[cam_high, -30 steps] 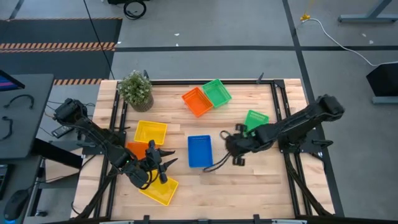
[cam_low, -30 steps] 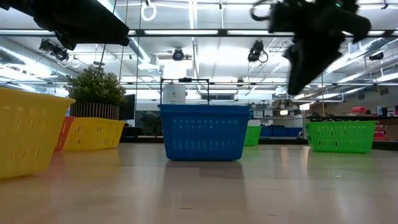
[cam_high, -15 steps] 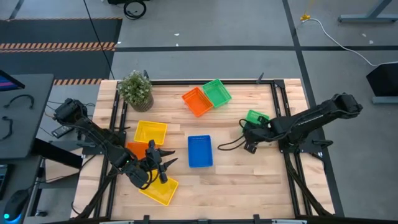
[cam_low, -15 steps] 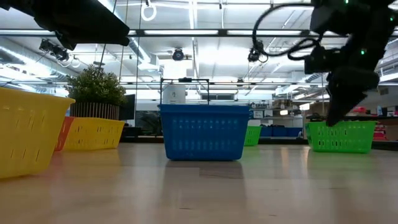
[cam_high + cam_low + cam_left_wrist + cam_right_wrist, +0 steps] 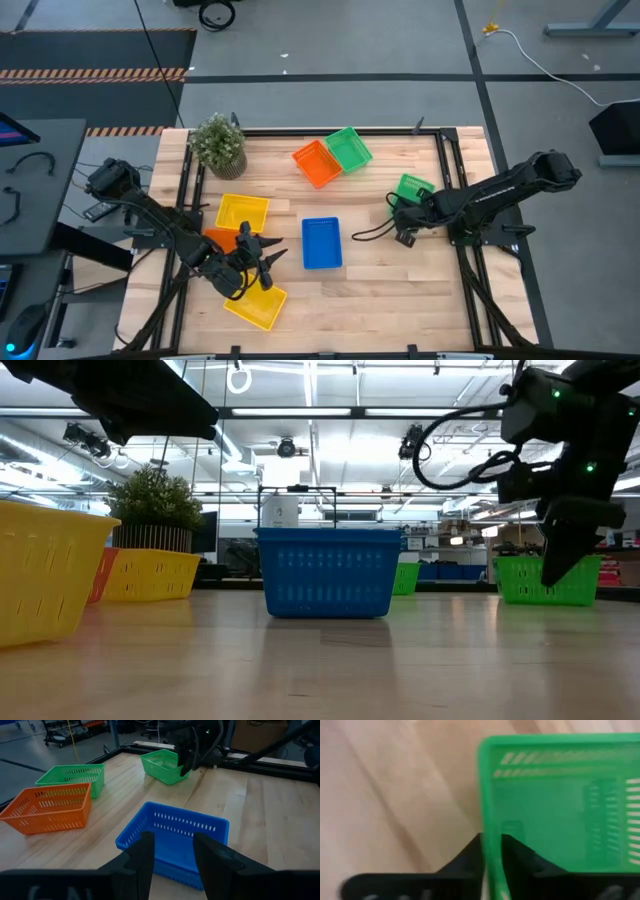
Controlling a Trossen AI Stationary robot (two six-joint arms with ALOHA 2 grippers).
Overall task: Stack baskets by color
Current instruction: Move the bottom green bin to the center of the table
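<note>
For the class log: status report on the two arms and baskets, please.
Right pincer pinching green perforated plastic basket's rim. Left pincer open above yellow plastic basket. Nothing blocking.

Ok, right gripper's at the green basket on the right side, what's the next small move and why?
Probably lift. The right gripper has its fingers either side of the green basket's wall, seemingly pinching it, and the other green basket sits apart near the orange one.

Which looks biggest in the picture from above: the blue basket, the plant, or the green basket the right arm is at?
From largest to smallest, as seen from above:
1. potted plant
2. blue basket
3. green basket by the right gripper, partly covered by the arm, so its full size is unsure.
</note>
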